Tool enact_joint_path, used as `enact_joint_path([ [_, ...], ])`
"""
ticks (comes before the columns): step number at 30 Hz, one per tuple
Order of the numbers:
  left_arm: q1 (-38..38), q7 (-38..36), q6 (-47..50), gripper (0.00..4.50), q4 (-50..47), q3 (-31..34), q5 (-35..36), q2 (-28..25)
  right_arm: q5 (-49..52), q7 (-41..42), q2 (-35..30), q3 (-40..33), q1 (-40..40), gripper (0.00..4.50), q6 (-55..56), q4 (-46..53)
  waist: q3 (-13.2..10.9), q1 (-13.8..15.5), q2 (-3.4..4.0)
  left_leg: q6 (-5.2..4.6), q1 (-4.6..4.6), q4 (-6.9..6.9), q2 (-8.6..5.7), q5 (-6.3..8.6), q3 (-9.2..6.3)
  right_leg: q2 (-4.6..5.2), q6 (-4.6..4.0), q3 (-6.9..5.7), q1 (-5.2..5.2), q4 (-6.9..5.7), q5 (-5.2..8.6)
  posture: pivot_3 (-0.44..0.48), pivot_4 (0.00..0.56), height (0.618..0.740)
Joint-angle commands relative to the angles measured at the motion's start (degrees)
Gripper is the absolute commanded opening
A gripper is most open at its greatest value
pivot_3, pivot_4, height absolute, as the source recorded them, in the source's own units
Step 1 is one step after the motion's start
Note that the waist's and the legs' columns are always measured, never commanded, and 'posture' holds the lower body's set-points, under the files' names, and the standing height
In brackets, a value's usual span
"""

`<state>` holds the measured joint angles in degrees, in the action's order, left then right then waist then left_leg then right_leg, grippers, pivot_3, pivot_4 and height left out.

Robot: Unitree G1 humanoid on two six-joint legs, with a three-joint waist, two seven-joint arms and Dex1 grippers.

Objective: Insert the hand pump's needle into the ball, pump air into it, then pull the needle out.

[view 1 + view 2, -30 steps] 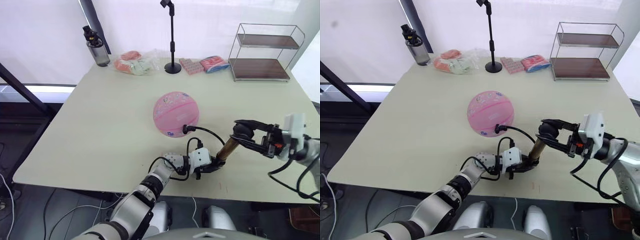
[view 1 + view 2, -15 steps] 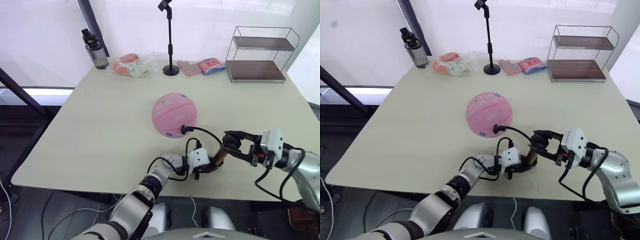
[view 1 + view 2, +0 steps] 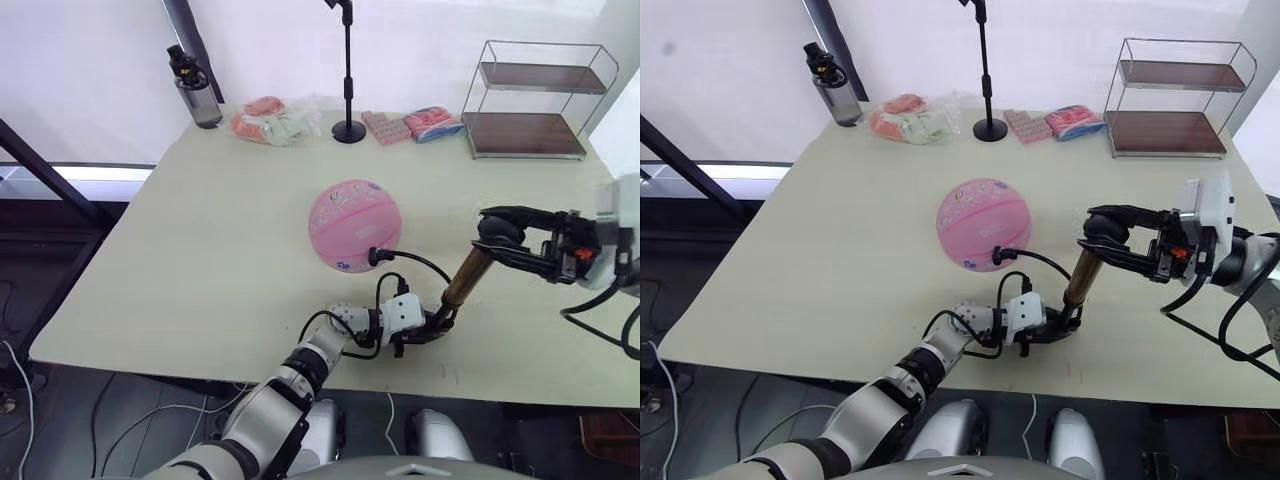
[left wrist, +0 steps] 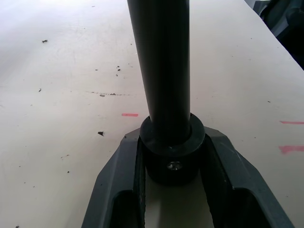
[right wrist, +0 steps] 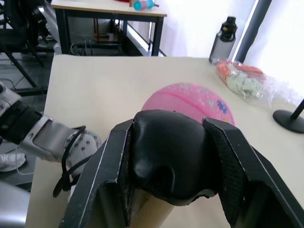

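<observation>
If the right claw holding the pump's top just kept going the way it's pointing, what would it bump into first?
Likely the pink ball. The right gripper, shut on the black T-handle of the bronze-gold hand pump, points toward it, though depth is uncertain.

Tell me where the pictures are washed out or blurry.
Left eye view: the backdrop behind the table is blown out white. Left wrist view: the dark pump cylinder looks soft up close. Right wrist view: bright window glare behind the pink ball.

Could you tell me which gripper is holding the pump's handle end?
The right gripper; it clamps the pump's black handle, while the left gripper holds its base on the table.
</observation>
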<state>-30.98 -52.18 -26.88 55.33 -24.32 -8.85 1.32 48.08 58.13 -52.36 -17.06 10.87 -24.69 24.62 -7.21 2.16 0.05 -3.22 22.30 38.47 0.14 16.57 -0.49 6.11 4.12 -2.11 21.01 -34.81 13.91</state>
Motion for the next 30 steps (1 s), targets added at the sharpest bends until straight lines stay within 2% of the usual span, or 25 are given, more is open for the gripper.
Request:
enact_joint_path([
  [1, 2.8, -0.2, 2.3, 1.12, 6.3, -2.3, -3.7, -1.8, 3.9, -1.2, -3.6, -9.1, 5.1, 1.71, -0.8, 0.8, 0.0, 0.0, 0.08, 0.00, 0.12, 0.05, -0.01, 0.00, 0.02, 0.00, 0.01, 0.03, 0.12, -0.02, -0.01, 0.000, 0.150, 0.736],
  [5, 2.7, -0.3, 2.3, 1.12, 6.5, -2.2, -3.6, -1.7, 6.6, -1.5, -6.4, -12.4, 8.4, 1.71, -3.2, -0.3, 0.0, 0.1, 0.06, 0.00, 0.34, 0.11, 0.00, -0.01, -0.02, -0.03, 0.00, 0.00, 0.31, -0.05, -0.02, 0.000, 0.150, 0.736],
  [9, 2.6, -0.3, 2.2, 1.12, 6.6, -2.3, -3.7, -1.7, 8.7, -2.7, -6.2, -12.3, 9.9, 1.71, -5.3, 0.5, -0.1, 0.2, 0.10, 0.00, 0.48, 0.16, 0.00, -0.01, 0.00, 0.02, 0.00, 0.02, 0.39, -0.05, -0.02, 0.000, 0.150, 0.736],
  [19, 2.6, -0.1, 2.2, 1.12, 6.7, -2.2, -3.6, -1.5, 2.0, -0.9, -0.8, -7.3, 1.2, 1.71, -2.9, 2.2, 0.0, 0.1, 0.08, 0.00, 0.44, 0.15, 0.00, -0.01, 0.01, -0.07, 0.00, 0.04, 0.39, -0.07, -0.02, 0.000, 0.150, 0.736],
  [23, 2.6, 0.1, 2.2, 1.12, 6.7, -2.3, -3.7, -1.6, -6.3, -2.0, 3.2, -1.8, -3.9, 1.71, 2.4, 1.6, 0.3, 0.0, -0.13, 0.00, 0.33, 0.15, 0.04, -0.01, 0.00, -0.15, -0.01, 0.03, 0.34, -0.10, -0.01, 0.000, 0.150, 0.736],
  [30, 2.5, 0.3, 1.9, 1.12, 7.0, -2.3, -3.7, -1.5, -13.8, -1.7, 9.9, 5.9, -9.6, 1.71, 9.9, -1.8, 0.8, -0.3, -0.49, 0.00, 0.14, 0.15, 0.07, -0.01, 0.00, -0.19, -0.01, 0.05, 0.19, -0.10, -0.01, 0.000, 0.150, 0.736],
])
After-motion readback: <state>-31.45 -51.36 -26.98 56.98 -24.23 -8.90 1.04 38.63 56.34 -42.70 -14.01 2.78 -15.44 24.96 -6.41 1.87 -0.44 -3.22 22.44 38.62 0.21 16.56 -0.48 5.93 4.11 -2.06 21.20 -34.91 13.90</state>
